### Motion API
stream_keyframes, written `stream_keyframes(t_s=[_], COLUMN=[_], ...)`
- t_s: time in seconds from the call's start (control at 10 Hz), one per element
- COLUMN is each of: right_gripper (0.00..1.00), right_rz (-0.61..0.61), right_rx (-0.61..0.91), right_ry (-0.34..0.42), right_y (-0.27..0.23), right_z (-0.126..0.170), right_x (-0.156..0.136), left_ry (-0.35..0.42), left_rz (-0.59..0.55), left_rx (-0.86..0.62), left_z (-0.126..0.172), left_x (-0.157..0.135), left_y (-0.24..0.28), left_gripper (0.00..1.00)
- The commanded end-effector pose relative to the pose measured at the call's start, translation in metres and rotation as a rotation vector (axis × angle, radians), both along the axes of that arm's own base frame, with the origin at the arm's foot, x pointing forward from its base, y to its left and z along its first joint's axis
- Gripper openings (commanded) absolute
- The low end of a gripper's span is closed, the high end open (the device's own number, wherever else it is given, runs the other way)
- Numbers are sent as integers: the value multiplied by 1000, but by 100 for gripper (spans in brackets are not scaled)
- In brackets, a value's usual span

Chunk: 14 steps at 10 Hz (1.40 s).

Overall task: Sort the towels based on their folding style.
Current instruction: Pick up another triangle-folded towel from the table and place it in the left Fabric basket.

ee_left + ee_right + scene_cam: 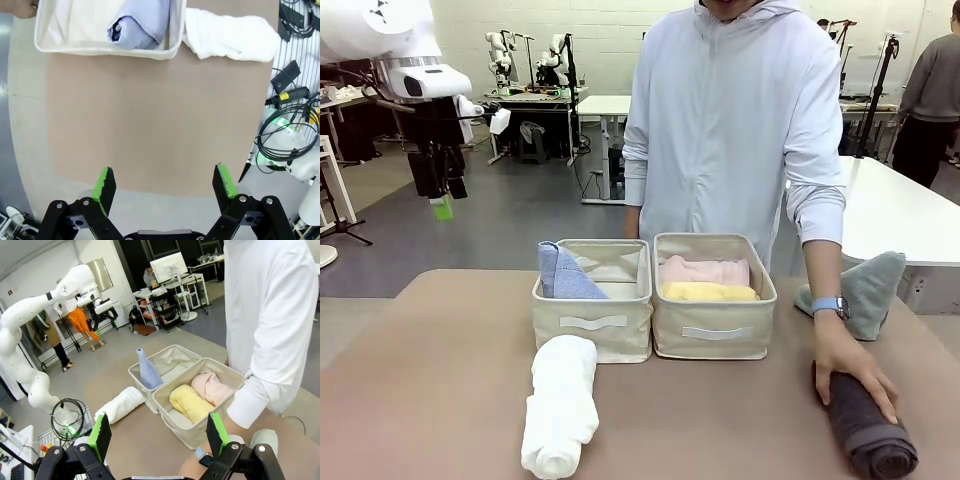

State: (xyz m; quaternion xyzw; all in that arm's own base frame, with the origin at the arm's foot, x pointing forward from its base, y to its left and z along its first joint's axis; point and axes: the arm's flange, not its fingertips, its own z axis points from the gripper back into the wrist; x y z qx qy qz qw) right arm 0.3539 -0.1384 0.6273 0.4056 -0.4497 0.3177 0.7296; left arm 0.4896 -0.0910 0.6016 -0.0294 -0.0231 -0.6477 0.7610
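A white rolled towel (560, 405) lies on the table in front of the left basket (590, 338), which holds a lavender-blue cone fold (560, 272). In the right basket (713, 342) lie the pink roll (705, 270) and the yellow roll (708, 291). The person's hand (855, 372) rests on the dark grey roll (868, 425) at the front right. Behind that forearm stands the grey-green cone (875, 290). My left gripper (442, 205) hangs open high above the table's left edge. My right gripper (157, 434) is open, above the right side, looking over both baskets.
The brown table (440, 380) has free room on its left half and between the white roll and the dark grey roll. Cables (287, 135) and a robot base lie off the table's edge in the left wrist view. A white table (900, 210) stands behind the person.
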Motion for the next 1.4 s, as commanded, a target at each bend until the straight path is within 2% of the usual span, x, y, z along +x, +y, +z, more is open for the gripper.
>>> stream_keyframes(t_s=[0.0, 0.6, 0.8, 0.9, 1.0, 1.3], right_gripper=[100, 100, 100, 100, 100, 100], right_rz=[9, 9, 9, 9, 9, 9], right_rx=[19, 19, 19, 19, 19, 19], right_ry=[-25, -25, -25, -25, -25, -25], right_y=[0, 0, 0, 0, 0, 0], right_z=[0, 0, 0, 0, 0, 0], right_x=[2, 2, 2, 2, 2, 2], left_ry=[-43, -46, 38, 30, 17, -50], left_rz=[-5, 9, -134, -180, -198, -213], left_rx=[-22, -10, -425, -608, -740, -1057], left_z=[23, 24, 40, 37, 36, 21], left_x=[-11, -10, -27, -43, -44, -51], left_y=[8, 7, 70, 110, 143, 198], left_gripper=[100, 100, 100, 100, 100, 100])
